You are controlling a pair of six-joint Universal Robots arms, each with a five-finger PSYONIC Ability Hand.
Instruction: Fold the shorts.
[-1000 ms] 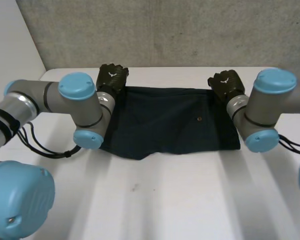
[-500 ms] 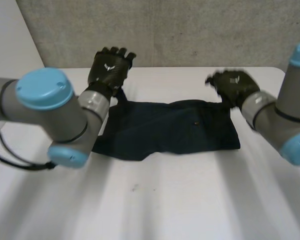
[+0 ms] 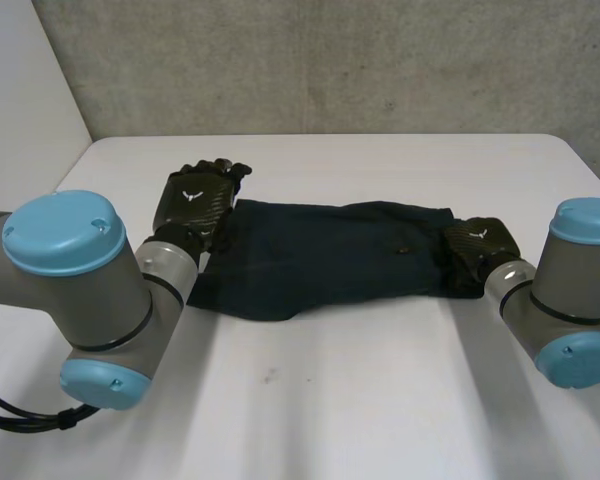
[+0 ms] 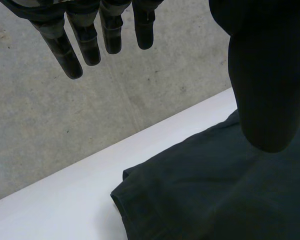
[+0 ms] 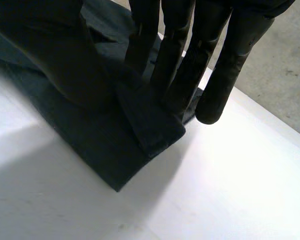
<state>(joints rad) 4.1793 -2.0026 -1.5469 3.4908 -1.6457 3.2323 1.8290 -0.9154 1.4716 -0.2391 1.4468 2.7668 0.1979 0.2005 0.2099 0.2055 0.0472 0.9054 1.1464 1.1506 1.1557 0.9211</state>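
The dark navy shorts (image 3: 330,255) lie flat across the middle of the white table (image 3: 330,400), with a small button showing near their right part. My left hand (image 3: 195,200) hovers over the shorts' left end, open. In the left wrist view its straight fingers (image 4: 90,45) stand above the cloth (image 4: 190,200) without touching it. My right hand (image 3: 475,248) is at the shorts' right end. In the right wrist view its fingers (image 5: 185,60) and thumb pinch a raised flap of the cloth's edge (image 5: 145,125).
A grey concrete wall (image 3: 330,60) rises behind the table's far edge. Bare white table lies in front of the shorts and to either side. Both forearms reach in from the near corners.
Both hands left the shorts' far edge. The left came down open over the left end. The right swung to the right end and closed on the cloth edge.
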